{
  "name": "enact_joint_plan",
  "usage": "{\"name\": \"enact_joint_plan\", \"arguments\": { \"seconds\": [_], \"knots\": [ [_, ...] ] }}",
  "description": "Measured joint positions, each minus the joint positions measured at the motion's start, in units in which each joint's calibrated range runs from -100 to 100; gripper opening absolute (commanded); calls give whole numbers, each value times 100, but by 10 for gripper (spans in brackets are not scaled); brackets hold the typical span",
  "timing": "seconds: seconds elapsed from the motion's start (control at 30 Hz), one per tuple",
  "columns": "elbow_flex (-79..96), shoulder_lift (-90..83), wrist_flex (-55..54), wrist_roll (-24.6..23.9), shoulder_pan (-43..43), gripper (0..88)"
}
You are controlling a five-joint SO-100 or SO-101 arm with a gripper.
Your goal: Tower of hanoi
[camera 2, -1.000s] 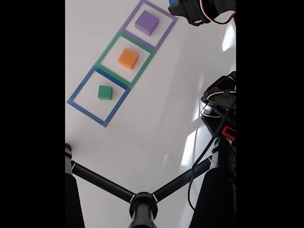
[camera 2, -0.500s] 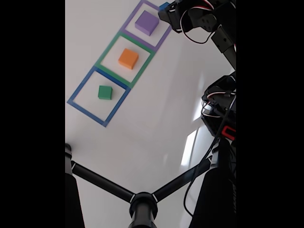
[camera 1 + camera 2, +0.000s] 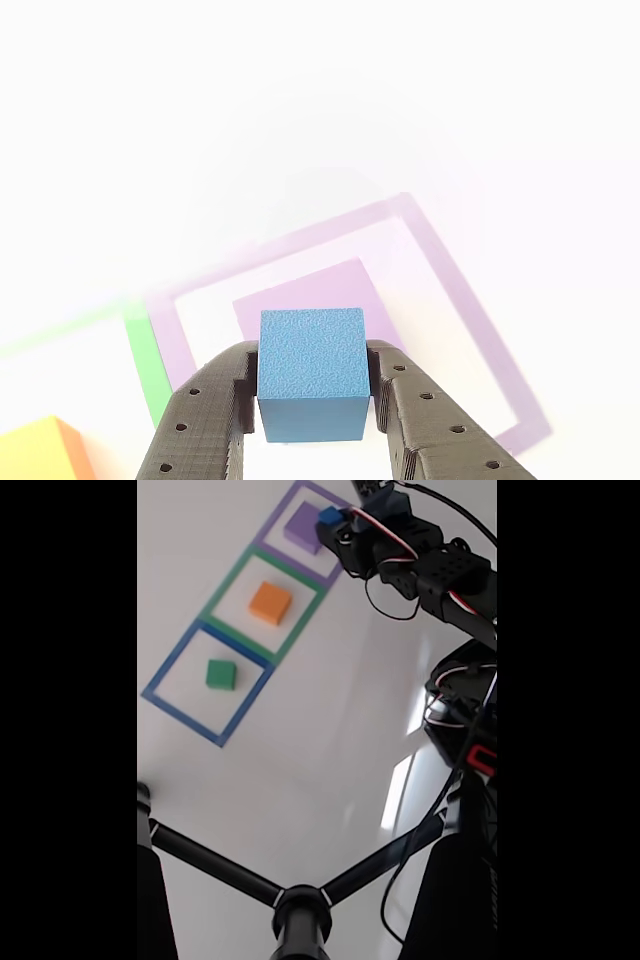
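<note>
My gripper (image 3: 312, 385) is shut on a small blue cube (image 3: 312, 372), held between two black fingers (image 3: 205, 425). In the fixed view the blue cube (image 3: 330, 516) hangs just above the right side of the purple cube (image 3: 302, 526), which sits inside the purple tape square (image 3: 275, 525). In the other view the purple cube (image 3: 300, 290) lies directly behind and under the blue one. An orange cube (image 3: 270, 602) rests in the green tape square (image 3: 225, 585). A green cube (image 3: 221, 674) rests in the blue tape square (image 3: 165, 675).
The arm's black body and wires (image 3: 440, 575) stretch from the right side over the white table (image 3: 330, 730). A black tripod (image 3: 300, 910) with spread legs occupies the bottom of the fixed view. An orange cube corner (image 3: 45, 450) shows at the lower left.
The arm has swung left and down across the fixed view, carrying the blue cube from the top right edge to over the purple cube.
</note>
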Motion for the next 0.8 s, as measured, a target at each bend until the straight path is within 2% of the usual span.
{"name": "enact_joint_plan", "arguments": {
  "seconds": [0.23,0.43,0.8],
  "knots": [
    [131,1089,-1645,0,-180,14],
    [165,1807,-2560,0,-188,15],
    [-183,2735,-3186,0,-188,15]
  ]
}}
